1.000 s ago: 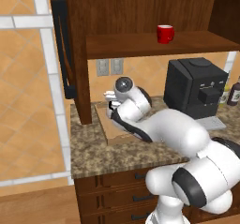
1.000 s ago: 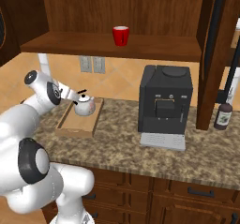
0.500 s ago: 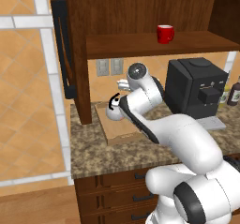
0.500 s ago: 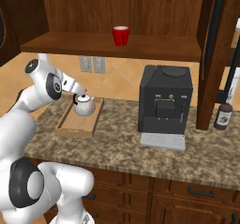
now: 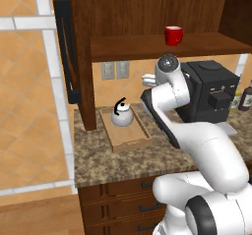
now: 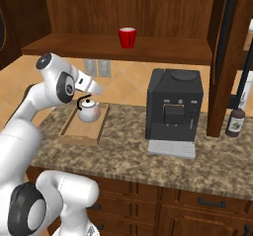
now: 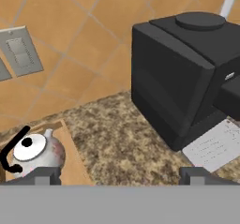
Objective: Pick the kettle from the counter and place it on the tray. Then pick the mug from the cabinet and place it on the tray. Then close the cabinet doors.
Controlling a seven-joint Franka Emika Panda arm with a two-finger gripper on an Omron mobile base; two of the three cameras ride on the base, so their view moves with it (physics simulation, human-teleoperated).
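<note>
The kettle (image 5: 121, 115) sits upright in the tray (image 5: 129, 139) on the worktop (image 5: 113, 161). At its 2 o'clock, above, the end effector (image 7: 120, 174) hangs released, fingers wide apart, empty. The mug (image 5: 173, 35) stands on the cabinet (image 5: 147, 8) shelf.

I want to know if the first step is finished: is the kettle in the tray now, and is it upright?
Yes. The kettle stands upright inside the tray, knob and handle on top.
</note>
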